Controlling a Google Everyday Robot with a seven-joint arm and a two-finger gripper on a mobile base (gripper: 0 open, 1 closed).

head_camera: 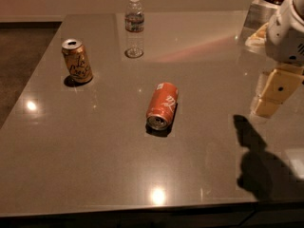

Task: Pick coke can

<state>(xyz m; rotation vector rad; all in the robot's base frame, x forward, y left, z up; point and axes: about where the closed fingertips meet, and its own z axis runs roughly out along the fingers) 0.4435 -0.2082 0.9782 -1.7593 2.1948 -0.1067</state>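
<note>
Over the three o'clock edge of the grey table [95,175] we see the gripper [272,98] hovering, open or closed we cannot tell, and the coke can [162,106] lying on its side near the middle, well apart at the gripper's nine o'clock.

The coke can [162,106] is red-orange with white script; the upright can [77,61] is yellow-gold with dark cursive. The cream gripper [267,106] hangs at right over the grey-brown table [95,165].
</note>
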